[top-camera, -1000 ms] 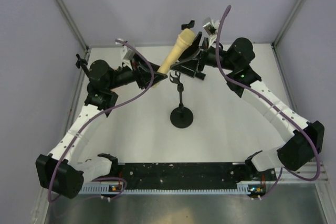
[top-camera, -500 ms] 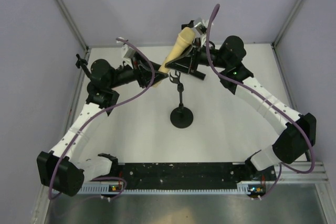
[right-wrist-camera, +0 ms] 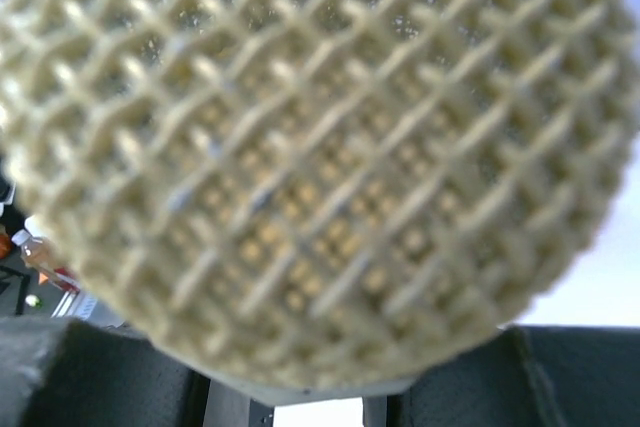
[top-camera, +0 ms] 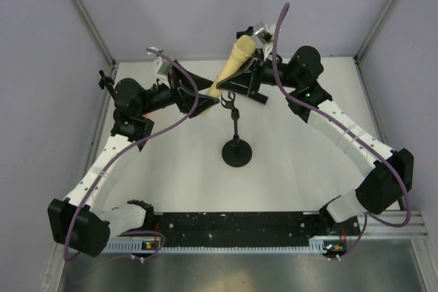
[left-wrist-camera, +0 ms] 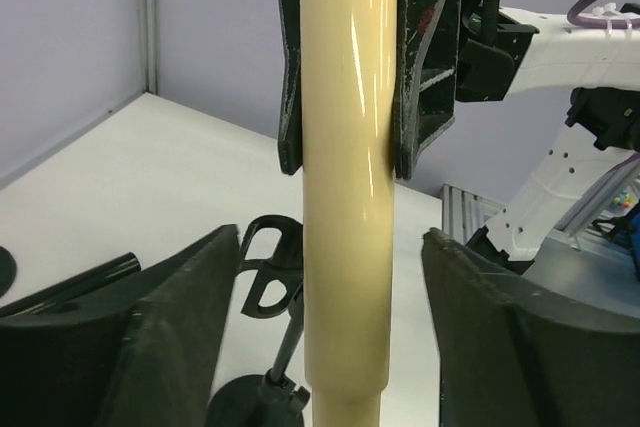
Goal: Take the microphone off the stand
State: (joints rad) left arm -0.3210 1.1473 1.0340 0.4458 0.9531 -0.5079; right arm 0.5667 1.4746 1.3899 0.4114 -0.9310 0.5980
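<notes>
Item: cream microphone [top-camera: 236, 59], off its stand [top-camera: 237, 152]. I see the right tool [left-wrist-camera: 348, 162] clamped on its body, the left tool [left-wrist-camera: 330, 257] spread wide around the handle.

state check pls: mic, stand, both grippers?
Microphone: out of the stand, tilted in the air, gripped by the right gripper.
Stand: upright on the table, clip empty.
Left gripper: open, fingers either side of the handle, not touching.
Right gripper: shut on the microphone.

Jaws apart on left gripper [left-wrist-camera: 330, 242], jaws clamped on right gripper [left-wrist-camera: 347, 162]
</notes>
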